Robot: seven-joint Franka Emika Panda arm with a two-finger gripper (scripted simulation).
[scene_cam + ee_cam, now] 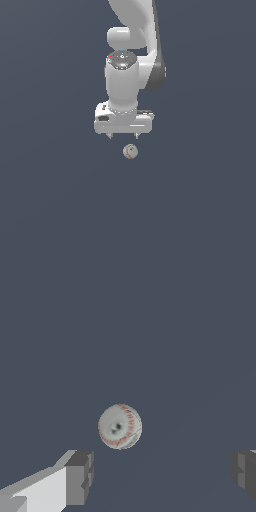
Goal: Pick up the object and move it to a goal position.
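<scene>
The object, a small white baseball with red stitching [130, 151], lies on the dark grey floor just in front of the arm. In the wrist view the baseball [120, 426] shows between and beyond the two grey fingertips [80, 477]. My gripper [123, 135] hangs over the floor close behind the ball, apart from it. It is open, the jaws spread much wider than the ball, with nothing between them.
The white arm [132, 30] rises from the gripper toward the top of the exterior view. A plain dark grey floor [50, 200] stretches on all sides.
</scene>
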